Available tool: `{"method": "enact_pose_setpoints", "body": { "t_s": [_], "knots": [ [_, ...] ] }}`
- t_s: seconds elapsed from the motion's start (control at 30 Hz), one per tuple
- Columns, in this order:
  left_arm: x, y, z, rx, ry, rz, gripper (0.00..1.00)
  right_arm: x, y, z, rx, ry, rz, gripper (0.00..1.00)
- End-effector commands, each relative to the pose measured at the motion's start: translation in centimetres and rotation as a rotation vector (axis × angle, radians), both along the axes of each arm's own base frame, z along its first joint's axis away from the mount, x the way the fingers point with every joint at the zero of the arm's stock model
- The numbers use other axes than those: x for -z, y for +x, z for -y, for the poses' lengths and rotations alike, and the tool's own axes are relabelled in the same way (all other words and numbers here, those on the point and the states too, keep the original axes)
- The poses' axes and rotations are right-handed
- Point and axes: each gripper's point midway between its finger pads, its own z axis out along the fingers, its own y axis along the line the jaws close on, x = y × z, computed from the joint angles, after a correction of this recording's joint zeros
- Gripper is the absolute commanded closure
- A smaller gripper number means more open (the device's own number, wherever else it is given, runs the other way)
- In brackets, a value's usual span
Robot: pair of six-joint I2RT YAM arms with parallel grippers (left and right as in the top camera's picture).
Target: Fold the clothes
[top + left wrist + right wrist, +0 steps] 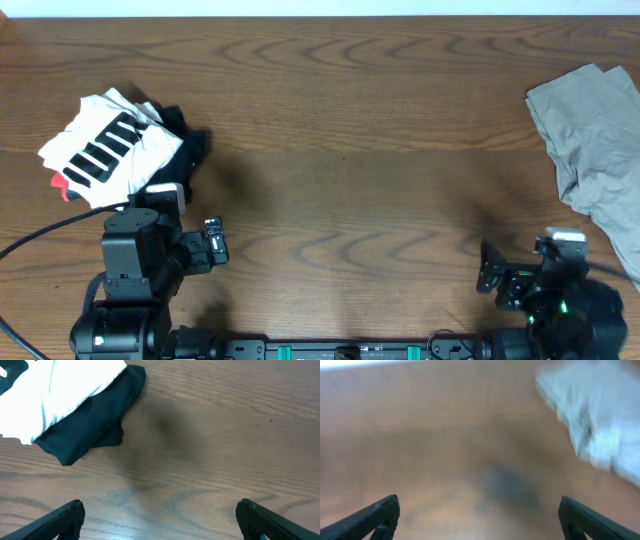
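Reckon soft, light and floppy for the white tee point(150, 150); best pinched at a loose corner. Gaping and empty on left gripper point(159, 516) and right gripper point(479, 516).

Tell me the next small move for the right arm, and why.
Probably reach the right hand, open and empty, toward the crumpled grey garment. It lies unfolded on the right, while the white T-shirt on the left already looks folded.

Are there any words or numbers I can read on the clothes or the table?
white T-shirt: big black stripes of print, too folded to read.
gray cloth: no writing shows.
Nothing else in view has words or numbers.
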Motion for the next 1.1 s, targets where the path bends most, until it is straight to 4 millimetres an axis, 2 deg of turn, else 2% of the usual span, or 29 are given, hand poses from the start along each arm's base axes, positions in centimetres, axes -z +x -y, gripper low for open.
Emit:
{"method": "enact_pose_setpoints", "body": {
  "t_s": [0.0, 0.13, 0.33, 0.47, 0.6, 0.7, 1.07],
  "knots": [
    [0.1, -0.1, 0.2, 0.017, 0.001, -0.004, 0.02, -0.5, 0.1, -0.3, -0.064, -0.081, 0.129, 0.01],
    [0.1, -0.1, 0.2, 0.017, 0.001, -0.004, 0.02, -0.1, 1.1, -0.5, -0.075, -0.087, 0.243, 0.01],
    [0.1, -0.1, 0.2, 0.017, 0.001, -0.004, 0.02, 0.6, 4.4, -1.4, -0.126, -0.132, 0.369, 0.01],
    [0.1, -0.1, 0.2, 0.017, 0.001, -0.004, 0.02, 2.2, 6.6, -1.9, -0.132, -0.135, 0.460, 0.01],
    [0.1, -0.1, 0.2, 0.017, 0.001, -0.004, 0.02, 3.9, 7.8, -2.2, -0.138, -0.131, 0.527, 0.01],
    [0.1, -0.1, 0.2, 0.017, 0.001, -0.004, 0.02, 5.7, 7.8, -2.2, -0.146, -0.130, 0.466, 0.01],
    [0.1, -0.1, 0.2, 0.017, 0.001, -0.004, 0.02, 5.6, 7.8, -2.2, -0.137, -0.105, 0.466, 0.01]
  ]
}}
